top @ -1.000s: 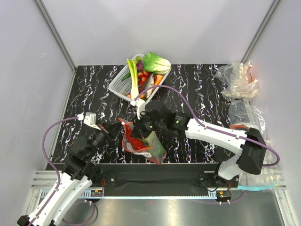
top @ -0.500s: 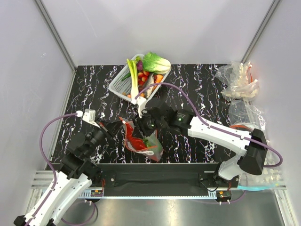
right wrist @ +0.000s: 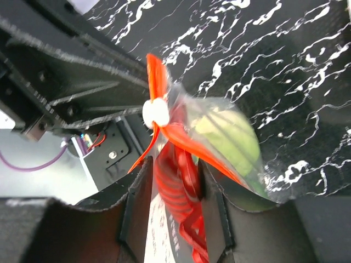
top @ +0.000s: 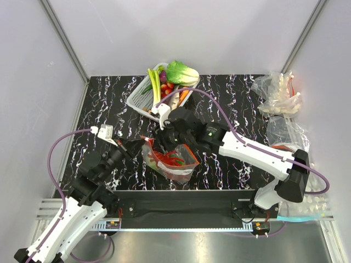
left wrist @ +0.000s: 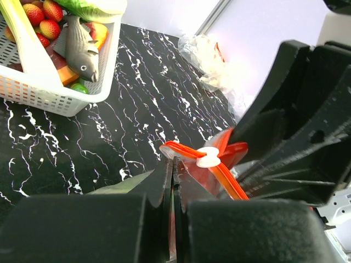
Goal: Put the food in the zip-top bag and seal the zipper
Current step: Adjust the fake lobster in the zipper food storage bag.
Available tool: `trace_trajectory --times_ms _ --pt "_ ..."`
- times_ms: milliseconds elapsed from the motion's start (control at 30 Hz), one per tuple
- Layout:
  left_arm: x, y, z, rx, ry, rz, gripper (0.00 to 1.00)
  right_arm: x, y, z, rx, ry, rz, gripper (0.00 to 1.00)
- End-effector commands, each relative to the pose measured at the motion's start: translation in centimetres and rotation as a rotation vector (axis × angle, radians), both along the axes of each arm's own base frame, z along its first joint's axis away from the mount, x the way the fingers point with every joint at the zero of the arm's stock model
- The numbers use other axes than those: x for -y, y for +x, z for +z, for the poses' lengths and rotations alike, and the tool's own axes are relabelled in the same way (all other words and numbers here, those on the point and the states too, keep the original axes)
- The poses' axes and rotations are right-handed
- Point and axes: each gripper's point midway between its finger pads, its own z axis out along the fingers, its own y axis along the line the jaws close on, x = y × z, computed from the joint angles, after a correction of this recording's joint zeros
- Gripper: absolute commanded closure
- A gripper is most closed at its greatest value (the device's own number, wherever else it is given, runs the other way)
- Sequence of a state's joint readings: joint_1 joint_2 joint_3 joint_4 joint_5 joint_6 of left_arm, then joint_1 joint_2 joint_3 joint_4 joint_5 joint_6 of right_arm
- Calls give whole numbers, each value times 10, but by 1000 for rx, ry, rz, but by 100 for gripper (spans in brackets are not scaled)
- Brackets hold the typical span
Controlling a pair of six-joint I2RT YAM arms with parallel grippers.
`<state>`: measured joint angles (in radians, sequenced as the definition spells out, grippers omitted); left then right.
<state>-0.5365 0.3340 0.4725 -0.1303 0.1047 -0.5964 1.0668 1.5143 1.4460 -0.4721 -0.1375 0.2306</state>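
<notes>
The clear zip-top bag [top: 184, 167] hangs between both grippers just above the table's front middle. The red lobster [top: 164, 159] and the pale green cabbage [right wrist: 227, 137] are inside it. The red-orange zipper [left wrist: 227, 181] is parted, with its white slider [left wrist: 208, 157] at the left end. My left gripper [top: 138, 147] is shut on the bag's left corner next to the slider, also in its wrist view [left wrist: 174, 170]. My right gripper [top: 167, 139] sits at the bag's mouth. In its wrist view [right wrist: 174, 167] its fingers are apart, with the lobster [right wrist: 175, 192] seen in the gap beyond them.
A white basket [top: 137, 101] at the back holds a leek, a bok choy, a toy fish and small fruit. It also shows in the left wrist view [left wrist: 107, 76]. A crumpled clear plastic heap [top: 277, 96] and more bags [top: 288, 134] lie along the right edge.
The bag has gone from a narrow hanging bundle to spread wider toward the right. My right gripper has moved back toward the basket. The left gripper keeps its hold.
</notes>
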Motion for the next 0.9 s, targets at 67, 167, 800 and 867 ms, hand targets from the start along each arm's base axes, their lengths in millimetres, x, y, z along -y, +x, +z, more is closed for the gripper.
trace_trajectory --times_ms 67,167,800,867 --pt "4 -13 39 105 -54 -59 100 -8 21 14 90 8 -49 59" --pt "4 -16 41 116 -53 -65 100 -7 30 16 123 14 -87 75" --pt "-3 -29 56 156 -22 -75 100 -3 14 -42 -65 -32 23 100" --pt "-5 -28 55 158 -10 -62 100 5 14 -50 -83 -45 15 100"
